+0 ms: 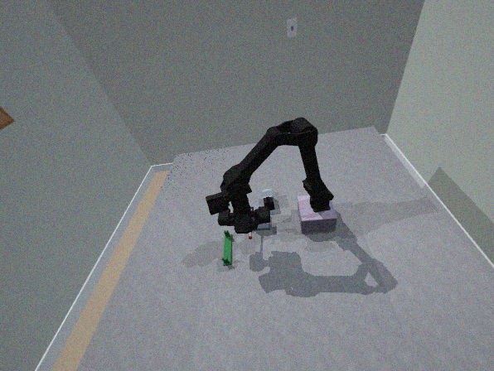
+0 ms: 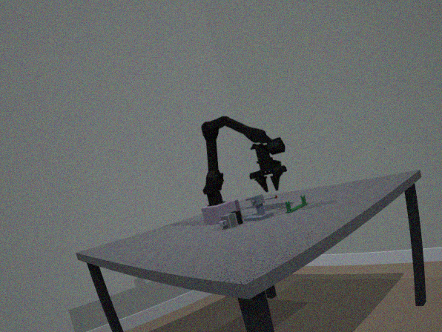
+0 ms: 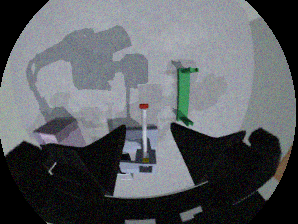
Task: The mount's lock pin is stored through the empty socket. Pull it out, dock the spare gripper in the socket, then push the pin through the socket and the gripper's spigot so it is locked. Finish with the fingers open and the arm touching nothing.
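Note:
The lock pin has a pale shaft [image 3: 144, 129] and a red head [image 1: 250, 238] [image 2: 276, 196] [image 3: 144, 106]. It lies through the socket at the top of the blue-grey mount [image 1: 265, 227] [image 2: 259, 208] [image 3: 150, 134], its head sticking out. My gripper [image 2: 271, 190] [image 3: 148, 126] points down, open and empty, above the head end of the pin, with the pin between the fingers in the wrist view but clearly below them. The spare gripper [image 1: 268, 203] [image 2: 229, 220], a grey block with a black part, lies on the table beside the mount. The arm partly hides the mount in the top view.
A green bracket [image 1: 228, 249] [image 2: 296, 208] [image 3: 184, 95] with upright ends stands beyond the pin's head, off to one side. The arm's base stands on a pink block [image 1: 318, 224] [image 2: 219, 214] [image 3: 60, 134] near the mount. The arm's shadow falls across the table.

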Available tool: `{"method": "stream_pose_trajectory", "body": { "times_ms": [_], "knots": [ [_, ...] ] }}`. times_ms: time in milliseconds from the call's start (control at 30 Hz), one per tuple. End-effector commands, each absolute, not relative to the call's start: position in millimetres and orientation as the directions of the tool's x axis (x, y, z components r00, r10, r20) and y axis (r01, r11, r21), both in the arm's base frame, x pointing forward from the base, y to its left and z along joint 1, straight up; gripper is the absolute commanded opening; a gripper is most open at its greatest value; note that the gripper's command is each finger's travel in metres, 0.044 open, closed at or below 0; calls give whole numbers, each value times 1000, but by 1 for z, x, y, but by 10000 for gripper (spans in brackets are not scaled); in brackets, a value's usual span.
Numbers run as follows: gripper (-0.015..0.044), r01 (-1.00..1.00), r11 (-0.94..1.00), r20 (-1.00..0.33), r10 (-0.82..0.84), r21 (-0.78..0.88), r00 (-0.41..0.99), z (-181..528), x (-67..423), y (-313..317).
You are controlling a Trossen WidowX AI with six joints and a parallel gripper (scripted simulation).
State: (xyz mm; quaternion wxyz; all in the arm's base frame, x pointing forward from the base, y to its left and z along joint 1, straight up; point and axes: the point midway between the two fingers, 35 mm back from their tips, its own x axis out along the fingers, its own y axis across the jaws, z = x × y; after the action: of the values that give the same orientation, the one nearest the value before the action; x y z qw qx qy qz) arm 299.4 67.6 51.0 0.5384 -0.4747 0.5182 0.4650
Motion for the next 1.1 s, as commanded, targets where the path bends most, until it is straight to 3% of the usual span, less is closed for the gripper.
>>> {"method": "stream_pose_trajectory", "body": {
  "times_ms": [0,1067],
  "knots": [
    [300,-992,122,-1000,11,-20,21,43,298,68],
    [300,-992,122,-1000,11,-19,21,-6,296,66]
  ]
}}
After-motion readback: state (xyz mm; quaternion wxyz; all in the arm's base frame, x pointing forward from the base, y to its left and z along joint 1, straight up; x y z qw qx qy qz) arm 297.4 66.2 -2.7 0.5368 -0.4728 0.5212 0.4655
